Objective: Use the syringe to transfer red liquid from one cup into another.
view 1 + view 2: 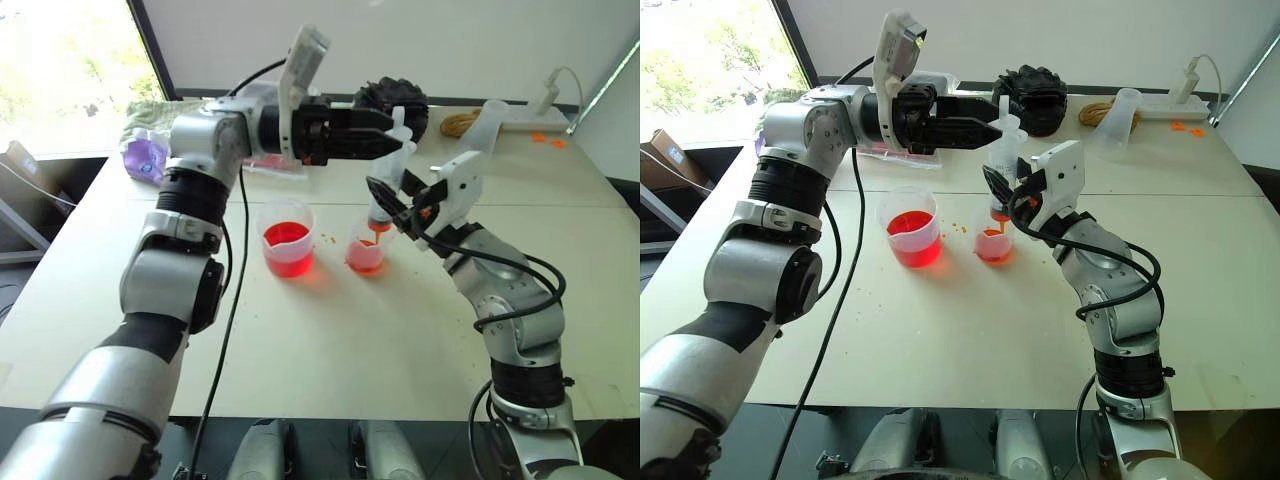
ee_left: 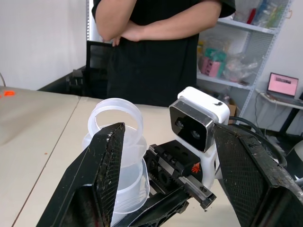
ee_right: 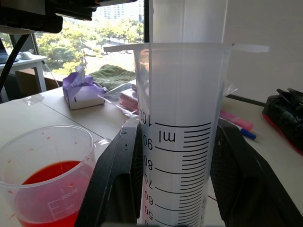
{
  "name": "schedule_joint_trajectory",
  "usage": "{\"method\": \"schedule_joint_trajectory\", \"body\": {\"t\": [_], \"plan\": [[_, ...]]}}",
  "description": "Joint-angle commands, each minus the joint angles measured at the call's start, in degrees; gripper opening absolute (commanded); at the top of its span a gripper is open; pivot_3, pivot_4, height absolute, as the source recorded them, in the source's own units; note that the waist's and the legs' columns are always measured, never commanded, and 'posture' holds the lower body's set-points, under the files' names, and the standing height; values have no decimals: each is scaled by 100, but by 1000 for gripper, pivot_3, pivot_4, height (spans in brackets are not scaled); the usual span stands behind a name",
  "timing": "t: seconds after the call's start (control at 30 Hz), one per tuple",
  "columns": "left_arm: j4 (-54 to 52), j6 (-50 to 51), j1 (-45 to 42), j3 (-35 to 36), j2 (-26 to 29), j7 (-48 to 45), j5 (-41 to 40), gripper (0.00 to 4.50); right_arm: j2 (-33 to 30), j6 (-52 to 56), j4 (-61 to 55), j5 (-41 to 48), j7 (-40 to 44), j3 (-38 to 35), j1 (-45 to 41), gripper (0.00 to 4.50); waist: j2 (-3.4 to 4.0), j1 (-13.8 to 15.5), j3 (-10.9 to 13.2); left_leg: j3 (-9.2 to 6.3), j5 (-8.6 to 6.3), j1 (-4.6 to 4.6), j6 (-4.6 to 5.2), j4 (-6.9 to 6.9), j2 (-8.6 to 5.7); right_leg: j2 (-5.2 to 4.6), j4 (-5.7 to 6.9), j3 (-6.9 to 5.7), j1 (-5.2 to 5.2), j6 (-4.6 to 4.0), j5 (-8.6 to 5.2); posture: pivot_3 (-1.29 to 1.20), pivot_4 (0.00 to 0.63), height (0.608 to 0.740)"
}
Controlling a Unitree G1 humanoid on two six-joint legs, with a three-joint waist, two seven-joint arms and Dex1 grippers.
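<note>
The right pincer [image 1: 1002,186] gripped the syringe [image 1: 1002,160] upright over the smaller cup [image 1: 993,243]; the left pincer [image 1: 985,128] stood wide open at its plunger [image 1: 1007,124].

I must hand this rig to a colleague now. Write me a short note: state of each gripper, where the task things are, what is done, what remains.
Right gripper: shut on the syringe barrel, holding it upright with its orange tip over the smaller cup.
Left gripper: open, level, at the white plunger top, not gripping it.
Beaker: on the table beside the smaller cup, apart from it, part full of red liquid.
Done: the smaller cup already holds a little red liquid.
Left: judging by the pose, press the plunger to empty the syringe. How much liquid remains in the syringe, I cannot tell.
</note>
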Motion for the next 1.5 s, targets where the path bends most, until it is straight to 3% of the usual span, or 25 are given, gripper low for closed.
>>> {"method": "schedule_joint_trajectory", "body": {"t": [0.03, 0.93, 1.5], "plan": [[13, 7, 22, -158, -57, -78, 93, 3015, 23, -186, -319, 105, 45, -39, -279, 1349, 0, 0, 0, 0, 0, 0, 0, 0, 0, 0, 0, 0, 0, 0, 0, 0, 150, 740], [-1349, 1029, 675, -266, 40, 138, -187, 3015, 56, -150, -310, 114, 46, -51, -339, 1349, 0, -1, 0, -1, 0, 0, 0, 0, 1, -1, 1, 3, 0, 0, 0, 0, 150, 740], [-1633, 1259, 482, 192, 816, 416, -479, 3015, 68, -121, -292, 146, 91, -46, -353, 1349, 0, -7, 0, -1, 1, 1, -1, 0, 1, -1, 2, 3, 0, 0, 0, 0, 150, 740]]}}
